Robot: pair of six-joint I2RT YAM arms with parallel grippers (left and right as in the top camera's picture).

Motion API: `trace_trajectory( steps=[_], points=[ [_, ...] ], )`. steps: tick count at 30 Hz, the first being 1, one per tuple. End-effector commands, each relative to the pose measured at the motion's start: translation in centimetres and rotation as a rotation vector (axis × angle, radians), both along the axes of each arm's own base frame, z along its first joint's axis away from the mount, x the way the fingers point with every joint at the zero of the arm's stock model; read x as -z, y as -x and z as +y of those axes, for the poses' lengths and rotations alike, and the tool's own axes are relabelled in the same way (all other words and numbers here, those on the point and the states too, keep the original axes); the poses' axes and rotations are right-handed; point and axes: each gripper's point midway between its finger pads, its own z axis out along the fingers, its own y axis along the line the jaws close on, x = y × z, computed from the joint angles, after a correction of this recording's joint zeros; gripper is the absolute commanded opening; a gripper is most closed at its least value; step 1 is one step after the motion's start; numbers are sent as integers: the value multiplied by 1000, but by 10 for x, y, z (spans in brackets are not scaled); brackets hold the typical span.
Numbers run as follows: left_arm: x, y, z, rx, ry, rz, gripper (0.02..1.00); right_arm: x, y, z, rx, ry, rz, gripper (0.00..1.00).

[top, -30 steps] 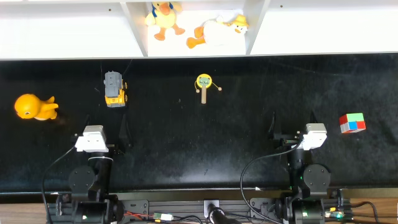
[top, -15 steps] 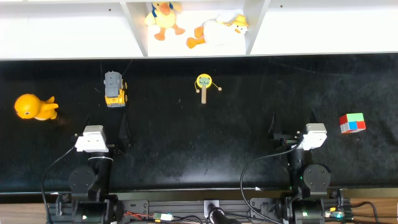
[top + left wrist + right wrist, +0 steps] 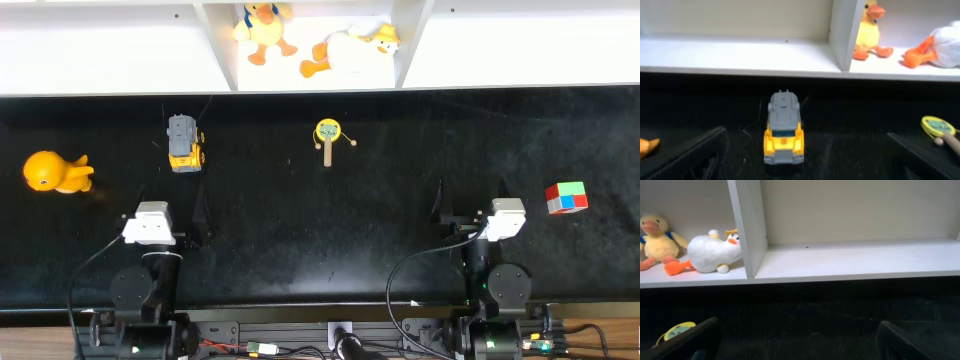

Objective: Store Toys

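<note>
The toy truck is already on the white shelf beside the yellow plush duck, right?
No: the toy truck stands on the black table, in front of the white shelf holding the yellow plush duck; the top view shows it.

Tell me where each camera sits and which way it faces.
Top view: fixed overhead, looking down on the black table; both arm bases along the bottom edge, left gripper and right gripper open.
Left wrist view: on the left wrist, facing the shelf past the toy truck; left fingers at the bottom corners.
Right wrist view: on the right wrist, facing the shelf; right fingers at the bottom corners.
Shared: both wrist views show the yellow duck and white duck.
</note>
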Motion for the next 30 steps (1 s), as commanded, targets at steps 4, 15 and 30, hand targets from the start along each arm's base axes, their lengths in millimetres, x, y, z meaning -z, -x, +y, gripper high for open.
trace_trajectory(
  steps=[4,15,30],
  points=[
    [-26,15,-8,39,52,140,998,3,0,1,-6,-1,0,996],
    [-66,13,2,70,34,421,993,3,0,1,-6,-1,0,996],
    [-51,12,59,225,2,493,993,3,0,1,-6,-1,0,996]
  ],
)
